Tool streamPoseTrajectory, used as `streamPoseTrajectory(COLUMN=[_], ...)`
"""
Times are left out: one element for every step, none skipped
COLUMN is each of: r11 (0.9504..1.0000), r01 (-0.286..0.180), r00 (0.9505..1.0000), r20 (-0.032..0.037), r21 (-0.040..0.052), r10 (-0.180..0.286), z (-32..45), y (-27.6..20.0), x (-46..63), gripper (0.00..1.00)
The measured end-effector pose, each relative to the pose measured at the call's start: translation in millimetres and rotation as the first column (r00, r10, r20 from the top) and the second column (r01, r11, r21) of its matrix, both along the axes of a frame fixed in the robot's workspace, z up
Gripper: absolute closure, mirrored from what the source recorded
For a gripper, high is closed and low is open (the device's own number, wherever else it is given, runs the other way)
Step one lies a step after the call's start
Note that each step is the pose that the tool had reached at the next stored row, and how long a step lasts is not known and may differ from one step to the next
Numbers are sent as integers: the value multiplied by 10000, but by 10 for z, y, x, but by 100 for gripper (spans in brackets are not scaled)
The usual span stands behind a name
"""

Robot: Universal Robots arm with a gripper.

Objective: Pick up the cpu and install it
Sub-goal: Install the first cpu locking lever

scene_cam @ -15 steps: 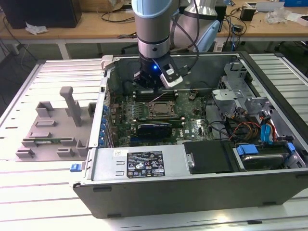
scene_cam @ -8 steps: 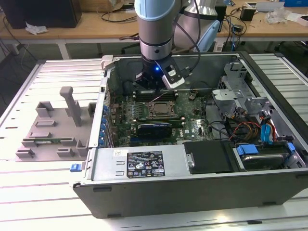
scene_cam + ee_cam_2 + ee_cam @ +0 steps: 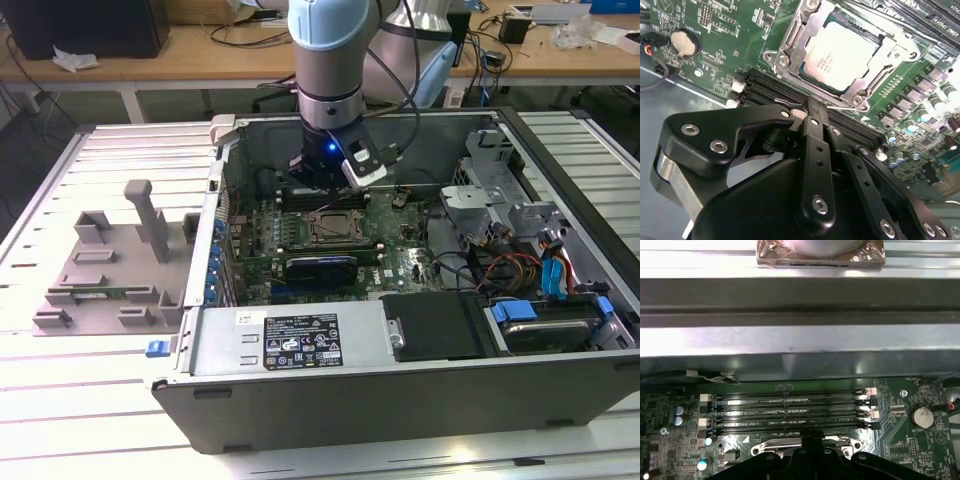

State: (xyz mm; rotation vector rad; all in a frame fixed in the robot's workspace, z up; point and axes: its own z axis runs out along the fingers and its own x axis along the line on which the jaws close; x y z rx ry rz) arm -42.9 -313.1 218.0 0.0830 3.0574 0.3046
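The cpu [image 3: 840, 54], a flat silver square, lies in the motherboard socket inside its metal frame [image 3: 790, 47]. In the exterior view the cpu [image 3: 335, 228] sits mid-board inside the open computer case. My gripper [image 3: 812, 106] hangs just beside the socket, over the black memory slots [image 3: 790, 412], with its black fingers closed together and nothing between them. From the exterior view, the gripper [image 3: 320, 188] is low in the case, just behind the socket. The gripper's tip [image 3: 812, 438] also shows in the first wrist view, in front of the socket's frame.
The case's back wall [image 3: 800, 340] rises close behind the memory slots. A coin battery [image 3: 684, 42] sits on the board. Cables and drive bays [image 3: 520, 250] fill the exterior view's right. A grey fixture [image 3: 110, 270] lies outside the case on the left.
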Motion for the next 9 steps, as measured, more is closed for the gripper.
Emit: streamPoseTrajectory(r11=[9996,9990,9990,9990,9990,9984,9957,9926,9909], r01=[273,435,438,438,440,569,917,1204,1328], r00=[9996,9991,9990,9990,9990,9984,9958,9927,9911], r20=[7,7,7,7,7,9,14,44,101], r21=[-10,-28,-29,-29,-29,-40,-88,-175,-206], r10=[-273,-435,-438,-438,-440,-569,-917,-1203,-1326], z=[-15,-19,-19,-19,-19,-23,-29,-36,-42], y=[0,0,-1,-1,0,1,0,0,0], x=[0,0,0,0,0,0,0,0,0], gripper=[89,89,89,89,89,89,89,89,89])
